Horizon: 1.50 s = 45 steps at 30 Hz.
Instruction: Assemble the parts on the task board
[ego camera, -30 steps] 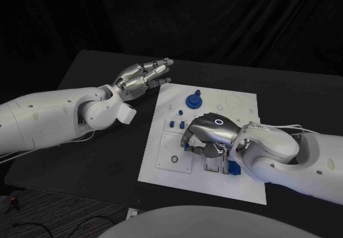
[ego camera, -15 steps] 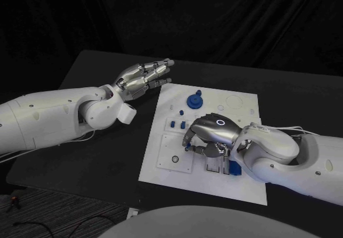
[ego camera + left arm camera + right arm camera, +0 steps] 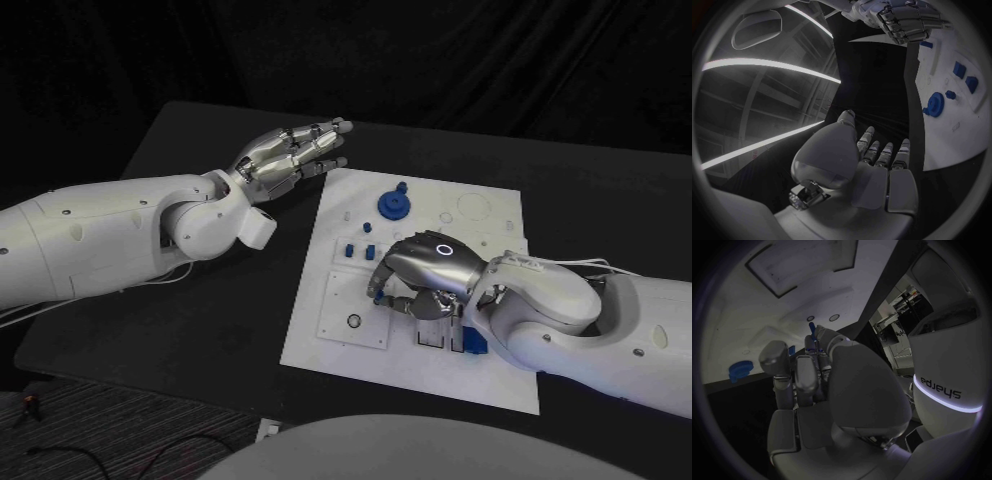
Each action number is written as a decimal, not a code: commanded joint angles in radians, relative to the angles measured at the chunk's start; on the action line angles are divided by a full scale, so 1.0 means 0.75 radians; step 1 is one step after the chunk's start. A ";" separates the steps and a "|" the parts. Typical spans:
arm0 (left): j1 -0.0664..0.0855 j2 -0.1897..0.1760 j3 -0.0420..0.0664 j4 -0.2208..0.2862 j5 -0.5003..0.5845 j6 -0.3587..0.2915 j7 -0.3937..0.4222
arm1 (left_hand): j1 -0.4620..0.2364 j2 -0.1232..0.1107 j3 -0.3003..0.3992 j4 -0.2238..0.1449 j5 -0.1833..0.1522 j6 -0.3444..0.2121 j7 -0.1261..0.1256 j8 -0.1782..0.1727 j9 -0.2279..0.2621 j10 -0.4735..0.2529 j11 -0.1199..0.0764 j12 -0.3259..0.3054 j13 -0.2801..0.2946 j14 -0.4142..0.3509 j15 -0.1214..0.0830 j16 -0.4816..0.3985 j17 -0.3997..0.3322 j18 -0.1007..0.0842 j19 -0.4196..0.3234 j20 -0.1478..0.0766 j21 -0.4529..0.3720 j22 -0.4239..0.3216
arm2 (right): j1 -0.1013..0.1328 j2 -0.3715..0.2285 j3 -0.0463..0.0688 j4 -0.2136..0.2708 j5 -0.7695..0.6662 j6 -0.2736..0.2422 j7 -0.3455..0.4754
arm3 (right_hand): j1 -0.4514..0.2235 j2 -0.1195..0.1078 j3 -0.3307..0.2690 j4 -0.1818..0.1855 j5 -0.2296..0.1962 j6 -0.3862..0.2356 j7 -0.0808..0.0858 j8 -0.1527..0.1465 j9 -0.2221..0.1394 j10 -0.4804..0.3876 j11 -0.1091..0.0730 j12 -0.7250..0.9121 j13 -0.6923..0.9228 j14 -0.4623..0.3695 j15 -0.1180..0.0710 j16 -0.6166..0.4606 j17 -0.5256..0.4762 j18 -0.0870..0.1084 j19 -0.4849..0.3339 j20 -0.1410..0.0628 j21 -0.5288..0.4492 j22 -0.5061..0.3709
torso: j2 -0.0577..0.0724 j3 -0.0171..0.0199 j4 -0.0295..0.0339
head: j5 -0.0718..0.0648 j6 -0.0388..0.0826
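The flat white rectangular task board (image 3: 418, 360) lies in the middle of the black table (image 3: 188, 300), slightly skewed. On its far part stands a round blue disc-shaped part with a short stem (image 3: 397, 204); nearer, along the board's left portion, a row of small blue block parts (image 3: 358, 251) sits in their seats, and a small dark ring (image 3: 353, 321) lies in a raised square plate at the near left corner. A further blue block part (image 3: 470, 340) shows just beside the right arm's wrist.

The silver right hand (image 3: 421, 275) hovers low over the board's middle, palm down, fingers curled in; in the right wrist view a slim blue part (image 3: 812, 330) stands at the fingertips (image 3: 811, 347), apparently pinched there.

The silver left hand (image 3: 293, 153) is off the board, just beyond its far left corner, fingers extended close together and grasping nothing.
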 commanded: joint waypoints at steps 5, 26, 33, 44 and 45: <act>-0.003 0.009 0.001 -0.005 0.005 0.021 0.015 | 0.010 -0.001 -0.002 -0.006 0.004 -0.005 -0.002 0.003 0.001 -0.002 0.000 0.007 0.001 0.001 0.005 -0.002 0.000 0.009 -0.001 0.001 -0.003 0.001 | -0.011 -0.003 0.000 0.005 -0.011 -0.013 -0.016 | -0.003 0.006 -0.002 -0.008 -0.005 0.007 0.001 -0.009 -0.001 0.058 -0.045 0.004 0.002 0.009 -0.002 0.003 -0.001 0.009 0.006 -0.003 0.001 0.160 | 0.000 0.0000 -0.0002 | 0.002 0.000; -0.006 0.016 0.001 -0.014 0.005 0.032 0.006 | 0.009 0.000 -0.002 -0.005 0.003 0.001 -0.002 0.006 0.002 -0.003 -0.002 0.006 0.000 0.001 0.007 -0.001 0.001 0.009 0.000 0.002 -0.002 0.002 | -0.037 0.011 0.000 -0.029 0.012 -0.003 -0.012 | 0.000 0.007 0.000 -0.013 -0.006 0.005 0.001 -0.013 -0.003 0.056 -0.045 0.000 0.002 0.007 -0.003 -0.003 -0.010 0.012 0.001 -0.003 -0.014 0.156 | 0.000 -0.0001 0.0002 | 0.004 0.000; -0.007 0.017 0.001 -0.015 0.005 0.037 0.004 | 0.008 0.001 -0.002 -0.005 0.003 0.002 -0.002 0.007 0.002 -0.003 -0.003 0.006 0.000 0.003 0.012 0.001 0.002 0.010 0.002 0.002 -0.001 0.005 | -0.040 0.012 0.000 -0.038 -0.004 -0.001 -0.015 | 0.000 0.007 0.001 -0.015 -0.005 -0.004 0.006 -0.023 -0.006 0.048 -0.040 -0.007 0.001 0.001 0.001 -0.010 -0.016 0.015 -0.009 -0.002 -0.034 0.152 | 0.000 -0.0002 -0.0006 | 0.004 0.000; -0.010 0.018 0.001 -0.016 0.005 0.041 0.001 | 0.008 0.003 -0.002 -0.005 0.004 0.004 -0.001 0.008 0.002 -0.003 -0.003 0.006 0.000 0.005 0.018 0.003 0.002 0.011 0.005 0.003 0.001 0.009 | -0.044 0.011 0.000 -0.039 -0.041 -0.003 -0.016 | -0.001 0.007 0.001 -0.016 -0.005 -0.003 0.006 -0.023 -0.006 0.048 -0.040 -0.008 0.002 -0.004 0.002 -0.019 -0.029 0.017 -0.014 -0.001 -0.046 0.149 | 0.000 0.0001 0.0004 | 0.004 0.000; -0.011 0.017 0.001 -0.016 0.005 0.042 0.000 | 0.008 0.003 -0.002 -0.005 0.004 0.004 -0.001 0.008 0.002 -0.003 -0.003 0.006 0.000 0.005 0.018 0.003 0.002 0.011 0.005 0.003 0.001 0.009 | -0.044 0.011 0.000 -0.039 -0.041 -0.004 -0.014 | -0.001 0.006 0.001 -0.016 -0.005 -0.003 0.006 -0.023 -0.006 0.048 -0.040 -0.008 0.002 -0.005 0.002 -0.020 -0.030 0.017 -0.015 -0.001 -0.047 0.149 | 0.000 0.0001 0.0005 | 0.004 0.000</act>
